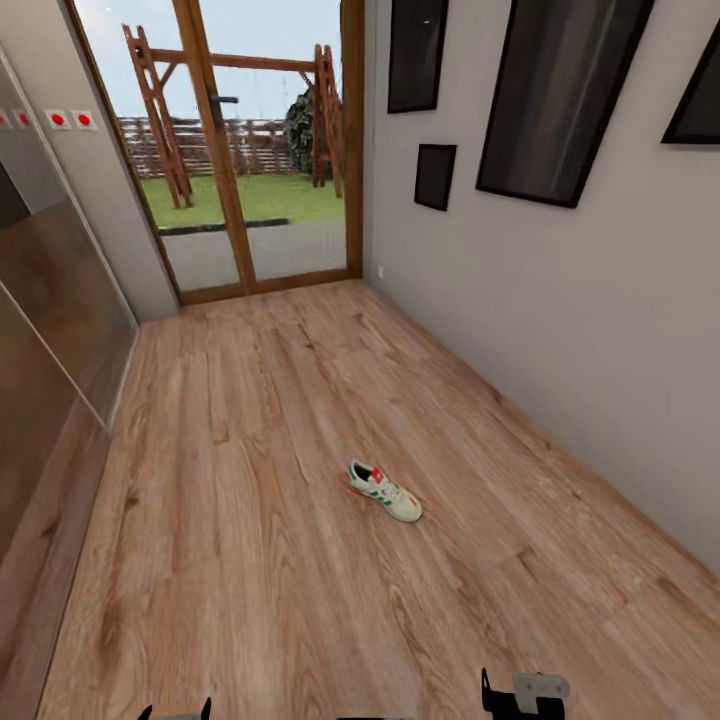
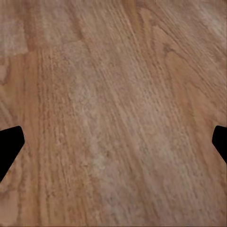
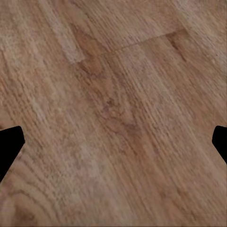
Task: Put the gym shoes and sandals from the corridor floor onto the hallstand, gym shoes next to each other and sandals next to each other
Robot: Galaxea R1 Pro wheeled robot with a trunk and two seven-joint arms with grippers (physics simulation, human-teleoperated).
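Note:
One gym shoe (image 1: 385, 491), white with green stripes and a red-orange heel patch, lies alone on the corridor floor (image 1: 250, 520) near the middle, toe pointing toward the right wall. The other gym shoe, the sandals and the hallstand are out of view. My left gripper (image 2: 113, 146) hangs over bare planks, its dark fingertips (image 2: 9, 146) far apart, open and empty. My right gripper (image 3: 113, 146) is the same, open over bare wood, with fingertips (image 3: 9, 146) at the frame's sides. The shoe lies well ahead of both grippers.
A glossy brown wardrobe front (image 1: 40, 350) runs along the left side. The grey right wall (image 1: 560, 330) carries dark framed pictures (image 1: 560, 90). A wood-framed glass door (image 1: 260, 150) closes the far end. Parts of my arms (image 1: 525, 695) show at the lower edge.

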